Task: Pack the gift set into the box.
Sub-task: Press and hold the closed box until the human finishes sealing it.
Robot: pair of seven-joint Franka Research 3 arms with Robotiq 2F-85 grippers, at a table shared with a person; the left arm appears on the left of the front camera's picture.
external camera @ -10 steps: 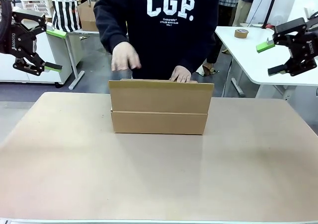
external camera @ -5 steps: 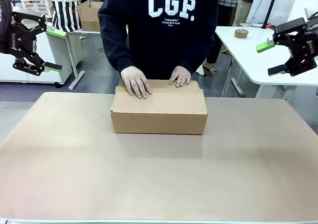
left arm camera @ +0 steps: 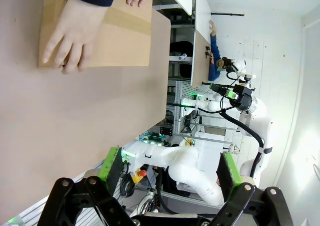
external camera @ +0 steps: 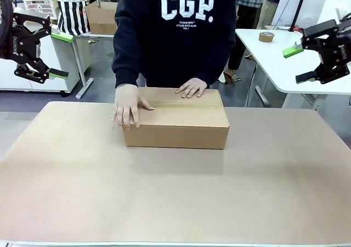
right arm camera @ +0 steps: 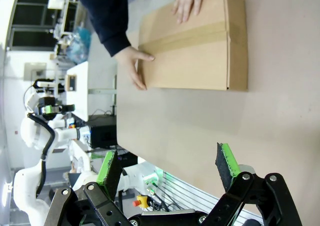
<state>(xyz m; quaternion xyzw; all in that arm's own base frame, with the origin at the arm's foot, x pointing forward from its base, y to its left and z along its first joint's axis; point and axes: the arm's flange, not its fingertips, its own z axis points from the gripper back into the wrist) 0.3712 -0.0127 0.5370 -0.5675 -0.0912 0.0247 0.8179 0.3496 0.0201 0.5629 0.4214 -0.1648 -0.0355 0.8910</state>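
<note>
Toward the far table (external camera: 164,203) edge sits the box (external camera: 181,127).

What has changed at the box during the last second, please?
The near flap, upright a second ago, was folded down, so the box is closed. One hand slid from the top to the box's end at the robot's left. The person's other hand stayed on top; the left gripper and right gripper stayed open.

Brown box (external camera: 175,124), flaps closed, flat on table's far middle
</note>
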